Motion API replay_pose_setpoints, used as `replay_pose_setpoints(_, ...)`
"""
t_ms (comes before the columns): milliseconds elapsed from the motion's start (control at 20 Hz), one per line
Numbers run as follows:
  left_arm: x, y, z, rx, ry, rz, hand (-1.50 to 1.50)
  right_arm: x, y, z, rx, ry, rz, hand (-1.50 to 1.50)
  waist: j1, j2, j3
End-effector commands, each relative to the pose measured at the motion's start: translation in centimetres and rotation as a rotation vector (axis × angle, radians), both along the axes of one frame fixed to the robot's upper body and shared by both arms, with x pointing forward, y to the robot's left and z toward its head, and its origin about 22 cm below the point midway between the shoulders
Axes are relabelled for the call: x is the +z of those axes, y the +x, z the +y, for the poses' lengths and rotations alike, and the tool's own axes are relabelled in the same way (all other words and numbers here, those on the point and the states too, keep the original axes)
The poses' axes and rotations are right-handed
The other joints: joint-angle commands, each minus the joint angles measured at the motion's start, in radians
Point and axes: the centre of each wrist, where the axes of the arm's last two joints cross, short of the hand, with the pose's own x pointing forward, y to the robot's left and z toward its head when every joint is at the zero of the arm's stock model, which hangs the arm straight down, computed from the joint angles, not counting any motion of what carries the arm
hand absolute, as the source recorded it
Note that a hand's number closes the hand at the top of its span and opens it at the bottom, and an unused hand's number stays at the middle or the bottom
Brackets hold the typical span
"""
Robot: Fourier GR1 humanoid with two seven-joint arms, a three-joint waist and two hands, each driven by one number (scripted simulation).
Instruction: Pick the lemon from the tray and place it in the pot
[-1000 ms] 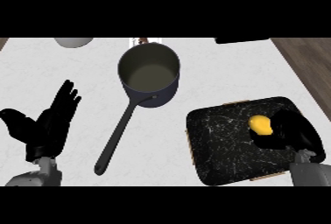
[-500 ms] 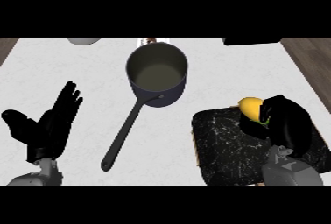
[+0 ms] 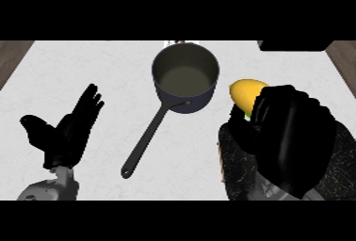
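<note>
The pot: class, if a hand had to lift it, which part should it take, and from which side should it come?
Best grip is probably the long handle. It runs from the pot wall toward the lower left, lying bare on the counter. The open left hand sits on that side, so coming from the left looks easiest. The right hand is curled on the lemon.

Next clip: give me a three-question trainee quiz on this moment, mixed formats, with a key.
1. True or false: the lemon lies inside the pot.
2. Which robot hand holds the lemon? A) left B) right
3. Fill in: the pot's handle points toward the view's lower ____.

Key: 1 false, it is held beside the pot, above the tray. 2 B. 3 left.
</note>
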Motion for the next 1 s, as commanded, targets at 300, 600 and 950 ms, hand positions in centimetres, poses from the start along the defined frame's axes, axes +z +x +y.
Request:
replay_pose_setpoints(300,0.5,0.9,-1.3,-0.054,-0.007,-0.019,0.00,4.2,0.4,5.0,-0.197,0.056,-0.007,1.50,0.055,0.025,0.007)
replay_pose_setpoints(600,0.3,0.9,-2.2,-0.079,-0.021,-0.028,0.00,4.8,4.1,5.5,-0.237,0.059,0.062,1.50,0.077,0.035,0.008)
replay_pose_setpoints(950,1.3,1.7,-2.8,-0.080,-0.011,-0.029,0.00,3.8,7.9,7.0,-0.218,0.035,0.192,1.50,0.077,0.041,0.010)
